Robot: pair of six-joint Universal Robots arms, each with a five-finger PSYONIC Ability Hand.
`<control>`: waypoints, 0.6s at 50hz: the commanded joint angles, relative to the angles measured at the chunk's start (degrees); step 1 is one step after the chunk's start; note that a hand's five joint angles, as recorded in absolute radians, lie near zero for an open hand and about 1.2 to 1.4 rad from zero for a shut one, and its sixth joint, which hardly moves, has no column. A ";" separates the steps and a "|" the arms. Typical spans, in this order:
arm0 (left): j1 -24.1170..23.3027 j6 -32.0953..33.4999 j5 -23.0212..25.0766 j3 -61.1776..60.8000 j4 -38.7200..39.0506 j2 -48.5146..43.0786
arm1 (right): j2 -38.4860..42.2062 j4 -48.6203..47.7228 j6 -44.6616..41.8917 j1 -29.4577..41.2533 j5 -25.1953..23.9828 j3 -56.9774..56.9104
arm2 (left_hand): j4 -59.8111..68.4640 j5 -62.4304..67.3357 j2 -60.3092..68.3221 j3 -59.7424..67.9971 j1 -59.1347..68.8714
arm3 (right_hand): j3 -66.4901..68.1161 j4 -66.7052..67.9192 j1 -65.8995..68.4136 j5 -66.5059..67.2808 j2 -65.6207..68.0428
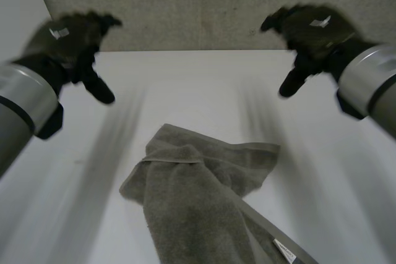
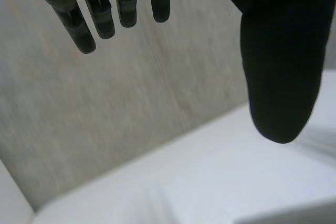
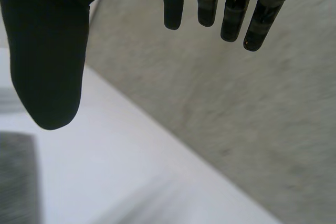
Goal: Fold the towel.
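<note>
A grey-brown towel [image 1: 198, 202] lies crumpled on the white table [image 1: 185, 85], near the front edge, with a white label at its near right corner. My left hand [image 1: 71, 44] hangs in the air at the far left, well clear of the towel, fingers [image 2: 100, 9] straight and thumb apart, holding nothing. My right hand [image 1: 312, 32] hovers at the far right, also open and empty, with straight fingers [image 3: 231, 9]. A strip of the towel [image 3: 18, 177] shows beside the right thumb.
A grey concrete wall [image 1: 204, 4] rises behind the table's far edge. Bare table surface lies between the hands and the towel and on both sides of it.
</note>
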 commanded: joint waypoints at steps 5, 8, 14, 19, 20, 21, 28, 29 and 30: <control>9.98 -0.15 2.31 -14.38 0.58 -8.18 | 17.66 1.10 5.96 11.42 -2.39 -3.40 | 1.95 1.39 1.84 1.81 1.95 | -2.42 -3.53 -4.21 -4.12 -4.20; 12.35 -0.33 5.20 -16.84 1.28 -9.33 | 22.76 0.14 11.32 12.91 -3.00 -5.59 | 1.95 1.39 1.84 1.81 1.94 | -2.42 -3.53 -4.21 -4.12 -4.20; 16.14 -0.42 9.26 -20.81 2.51 -9.43 | 32.23 -6.35 17.73 16.33 -3.70 -10.77 | 1.95 1.39 1.84 1.81 1.94 | 10.23 9.13 8.44 8.54 8.46; 17.64 -0.42 11.37 -23.09 3.56 -9.43 | 38.21 -8.83 18.44 17.30 -3.44 -13.93 | 1.78 1.22 1.67 1.64 1.78 | 16.65 15.55 14.86 14.96 14.88; 17.64 -0.42 11.37 -23.09 3.57 -9.43 | 39.71 -8.74 18.44 17.39 -3.44 -14.81 | 1.78 1.22 1.67 1.64 1.78 | 18.50 17.40 16.71 16.81 16.72; 17.90 -0.50 11.37 -23.44 3.65 -9.43 | 39.72 -8.74 18.44 17.39 -3.44 -14.82 | 1.78 1.22 1.67 1.64 1.78 | 18.52 17.41 16.73 16.83 16.74; 18.17 -0.50 11.55 -24.41 3.74 -9.51 | 43.41 -8.74 18.44 18.36 -3.44 -18.07 | 1.78 1.22 1.67 1.64 1.78 | 60.24 59.14 58.45 58.55 58.47; 17.99 -0.50 11.55 -24.41 3.83 -9.51 | 43.41 -8.74 18.44 18.36 -3.44 -18.07 | 1.78 1.22 1.67 1.64 1.78 | 60.40 59.30 58.61 58.71 58.62; 17.99 -0.50 11.55 -24.41 3.83 -9.51 | 42.98 -8.74 18.44 18.36 -3.44 -18.33 | 1.78 1.22 1.67 1.64 1.78 | 67.50 66.40 65.71 65.81 65.73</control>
